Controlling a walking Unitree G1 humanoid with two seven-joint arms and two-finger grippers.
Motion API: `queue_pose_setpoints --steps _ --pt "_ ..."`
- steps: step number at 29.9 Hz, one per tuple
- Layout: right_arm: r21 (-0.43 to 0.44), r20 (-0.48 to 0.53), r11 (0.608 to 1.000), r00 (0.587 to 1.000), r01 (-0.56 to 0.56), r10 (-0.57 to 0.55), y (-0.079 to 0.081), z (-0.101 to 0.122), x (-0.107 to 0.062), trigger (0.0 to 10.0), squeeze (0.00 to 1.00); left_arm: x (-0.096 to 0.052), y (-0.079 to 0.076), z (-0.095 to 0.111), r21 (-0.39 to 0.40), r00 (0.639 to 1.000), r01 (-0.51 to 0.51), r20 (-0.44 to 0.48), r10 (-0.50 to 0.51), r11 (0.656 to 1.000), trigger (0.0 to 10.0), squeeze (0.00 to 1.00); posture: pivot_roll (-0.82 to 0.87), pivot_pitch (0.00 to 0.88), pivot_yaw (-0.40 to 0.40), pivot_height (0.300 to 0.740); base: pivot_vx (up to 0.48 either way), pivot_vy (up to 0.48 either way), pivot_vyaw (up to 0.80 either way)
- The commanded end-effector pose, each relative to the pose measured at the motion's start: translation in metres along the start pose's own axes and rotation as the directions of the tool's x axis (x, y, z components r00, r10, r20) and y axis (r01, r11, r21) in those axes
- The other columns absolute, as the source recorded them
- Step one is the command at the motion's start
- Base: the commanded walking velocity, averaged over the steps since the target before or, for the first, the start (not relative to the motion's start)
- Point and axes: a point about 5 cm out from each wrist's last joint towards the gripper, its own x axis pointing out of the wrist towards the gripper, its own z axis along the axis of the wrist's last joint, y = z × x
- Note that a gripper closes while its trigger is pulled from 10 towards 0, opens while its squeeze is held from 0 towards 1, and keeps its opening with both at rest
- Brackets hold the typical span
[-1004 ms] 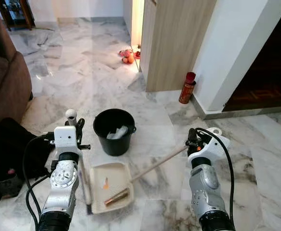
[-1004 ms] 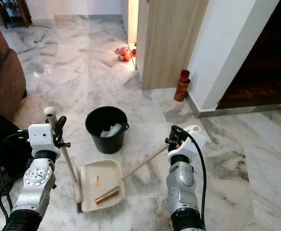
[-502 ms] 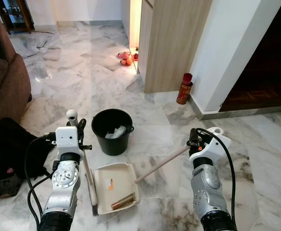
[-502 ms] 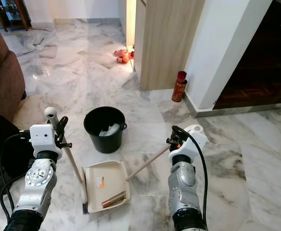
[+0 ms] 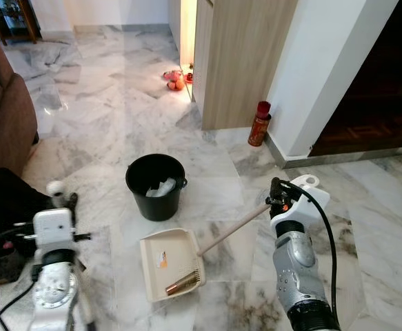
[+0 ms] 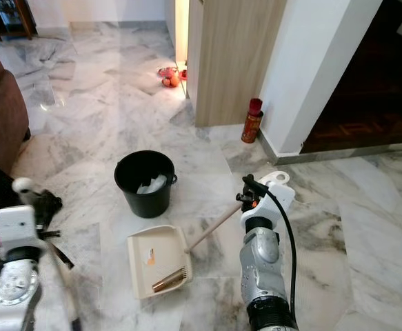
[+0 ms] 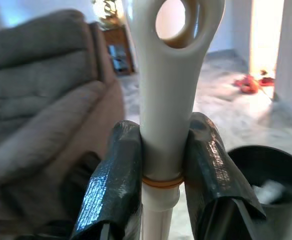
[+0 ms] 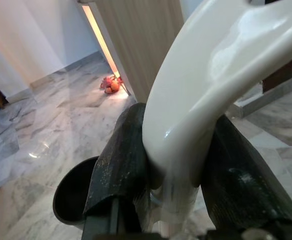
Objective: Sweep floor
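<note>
No text, brand, number or sign can be read anywhere in these views. The red can standing by the white wall beyond the black bucket carries a printed label, but it is too small to make out. The cream dustpan just in front of the bucket bears a small orange sticker, its print also illegible
</note>
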Motion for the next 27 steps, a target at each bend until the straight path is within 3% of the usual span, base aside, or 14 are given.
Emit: queue_pose_setpoints --steps 1,12,18,22,27 --pt "0.019 0.078 1.0 0.997 -0.02 0.019 0.007 0.018 0.005 10.0 0.0 -0.002 0.0 0.009 0.011 0.999 -0.004 0.035 0.003 1.0 10.0 0.0 0.02 0.085 -0.058 0.74 0.0 0.0 0.0" --pt "-0.084 0.182 0.992 0.978 -0.091 0.105 0.015 0.046 -0.006 10.0 0.0 -0.005 -0.005 0.005 0.011 1.0 0.0 0.004 0.0 1.0 10.0 0.0 0.01 0.086 -0.055 0.74 0.0 0.0 0.0" --pt "-0.052 0.232 0.995 0.968 -0.082 0.092 0.018 0.061 -0.015 10.0 0.0 -0.005 -0.008 0.004 0.006 1.0 0.013 -0.006 -0.013 1.0 10.0 0.0 0.01 0.09 -0.049 0.74 0.0 0.0 0.0" --pt "0.005 0.285 0.991 0.95 -0.131 0.124 0.036 0.086 -0.024 10.0 0.0 -0.007 -0.009 0.002 0.006 1.0 0.017 -0.016 -0.017 1.0 10.0 0.0 0.0 0.097 -0.046 0.74 0.0 0.0 0.0" --pt "0.037 0.308 0.987 0.941 -0.157 0.138 0.047 0.099 -0.028 10.0 0.0 -0.008 -0.01 0.002 0.006 1.0 0.02 -0.021 -0.02 1.0 10.0 0.0 0.0 0.101 -0.046 0.74 0.0 0.0 0.0"
